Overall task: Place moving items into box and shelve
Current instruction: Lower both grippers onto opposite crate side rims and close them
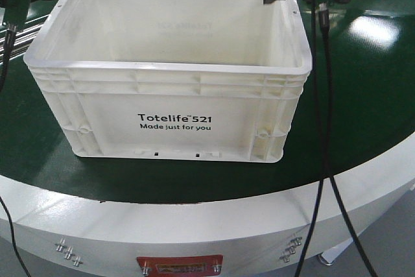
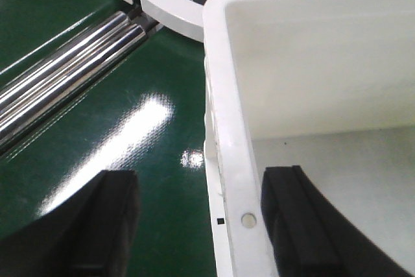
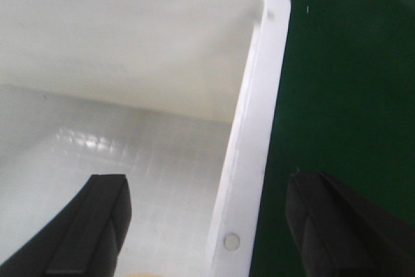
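I see the box (image 1: 175, 89) sitting on the green table (image 1: 363, 115). My left gripper (image 2: 202, 183) and right gripper (image 3: 211, 186) each hang wide open over a side wall, one finger inside and one outside, holding nothing. If I lift before both squeeze tight, the smooth wall may slip out, and if one side grabs first, the box may tip or slide.

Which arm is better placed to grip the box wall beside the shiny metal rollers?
Left. The left gripper, open, straddles that wall of the box, one finger outside over the green belt, one inside. The right gripper, also open, straddles the opposite wall, away from the rollers.
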Controlling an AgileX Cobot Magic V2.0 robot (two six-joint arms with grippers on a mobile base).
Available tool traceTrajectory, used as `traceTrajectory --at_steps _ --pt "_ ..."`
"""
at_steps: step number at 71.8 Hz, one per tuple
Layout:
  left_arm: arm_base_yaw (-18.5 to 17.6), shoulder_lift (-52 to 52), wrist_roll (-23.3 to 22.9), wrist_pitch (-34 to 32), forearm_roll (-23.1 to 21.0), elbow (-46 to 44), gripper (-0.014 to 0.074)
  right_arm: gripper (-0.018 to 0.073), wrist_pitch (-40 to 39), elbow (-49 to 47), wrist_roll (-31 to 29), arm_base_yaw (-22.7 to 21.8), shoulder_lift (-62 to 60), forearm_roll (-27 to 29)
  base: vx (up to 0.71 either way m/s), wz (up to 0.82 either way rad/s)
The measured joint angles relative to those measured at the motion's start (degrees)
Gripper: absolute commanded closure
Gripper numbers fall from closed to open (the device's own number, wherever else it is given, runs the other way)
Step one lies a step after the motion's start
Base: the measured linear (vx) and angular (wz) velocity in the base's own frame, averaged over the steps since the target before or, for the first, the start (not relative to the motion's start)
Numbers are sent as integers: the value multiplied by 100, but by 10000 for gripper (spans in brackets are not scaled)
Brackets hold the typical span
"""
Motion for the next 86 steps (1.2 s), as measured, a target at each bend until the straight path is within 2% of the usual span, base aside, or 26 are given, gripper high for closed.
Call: traceTrajectory --at_steps 16,39,50,59,75,86 --pt "0 48 0 103 0 0 82 15 338 0 56 0 144 209 0 0" --pt "0 48 -2 114 0 0 82 15 457 -9 262 0 213 226 0 0" --pt "0 48 -2 163 0 0 82 55 506 -9 272 0 324 226 0 0" --pt "0 48 -2 194 0 0 82 181 527 -9 388 0 324 226 0 0" --pt "0 48 -7 199 0 0 82 571 583 -17 434 -19 324 80 0 0" --pt "0 48 -7 217 0 0 82 575 590 -21 398 -12 324 66 0 0"
